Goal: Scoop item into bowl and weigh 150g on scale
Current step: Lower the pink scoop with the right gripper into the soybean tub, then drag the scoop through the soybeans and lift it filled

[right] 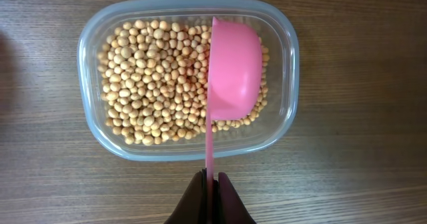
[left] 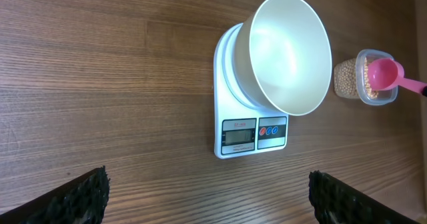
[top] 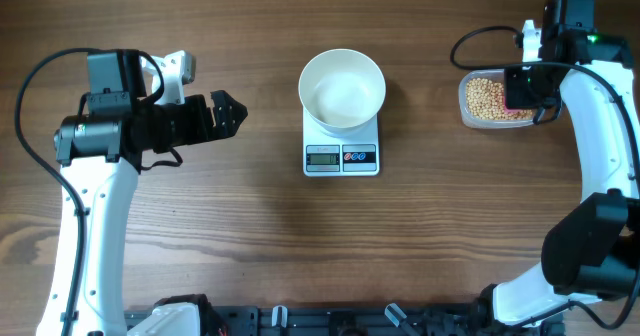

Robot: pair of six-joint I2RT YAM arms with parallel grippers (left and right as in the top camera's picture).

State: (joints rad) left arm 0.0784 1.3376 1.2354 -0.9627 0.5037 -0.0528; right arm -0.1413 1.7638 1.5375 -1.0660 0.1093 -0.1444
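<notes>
Right claw (right: 211,184) is pinched tight on the thin handle of a pink scoop (right: 235,67). The scoop is turned on its edge over the soybeans (right: 153,84), and I can't tell if it's actually touching them. The beans sit in a clear plastic tub (right: 83,51) on the right side of the wooden table (top: 250,236). The white bowl (top: 342,88) sits on top of the scale (top: 341,157) mid-table and looks empty. Left claw (top: 228,113) is spread wide open with nothing in it, well off to the left of the scale and pointed toward it.
</notes>
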